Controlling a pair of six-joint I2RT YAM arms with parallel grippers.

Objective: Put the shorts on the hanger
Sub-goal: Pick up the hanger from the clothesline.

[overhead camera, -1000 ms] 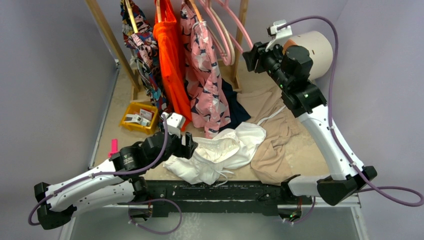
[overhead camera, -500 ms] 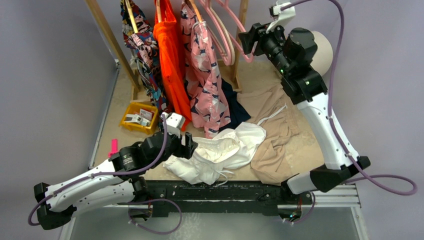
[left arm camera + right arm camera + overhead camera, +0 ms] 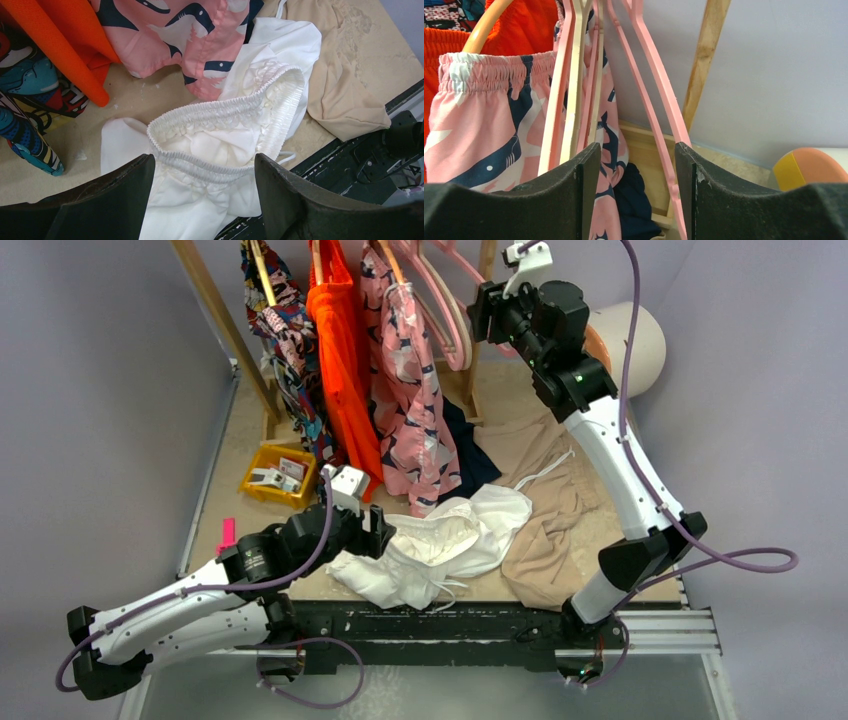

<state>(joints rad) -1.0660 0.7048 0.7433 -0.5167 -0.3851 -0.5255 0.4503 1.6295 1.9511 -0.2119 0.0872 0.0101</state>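
The white shorts (image 3: 440, 540) lie crumpled at the table's front centre, their gathered waistband (image 3: 225, 125) gaping open. My left gripper (image 3: 378, 530) stands open at their left edge. In the left wrist view its fingers straddle the near waistband (image 3: 205, 170) without closing on it. The pink hanger (image 3: 452, 340) hangs at the right end of the wooden rack. My right gripper (image 3: 482, 312) is raised beside it and open. In the right wrist view a slim pink hanger arm (image 3: 649, 100) runs down through the gap of the right gripper (image 3: 636, 155), close to the right finger (image 3: 684, 170).
The rack (image 3: 215, 310) carries a patterned garment (image 3: 285, 330), an orange one (image 3: 345, 370) and pink shorts with a navy pattern (image 3: 410, 400). A tan garment (image 3: 550, 500) and navy cloth (image 3: 465, 455) lie on the table. A yellow bin (image 3: 275, 475) sits at left, a cream roll (image 3: 640, 335) at back right.
My right arm has moved back and slightly left, bringing its gripper up to the pink hangers on the rack. The left arm and the shorts have not moved.
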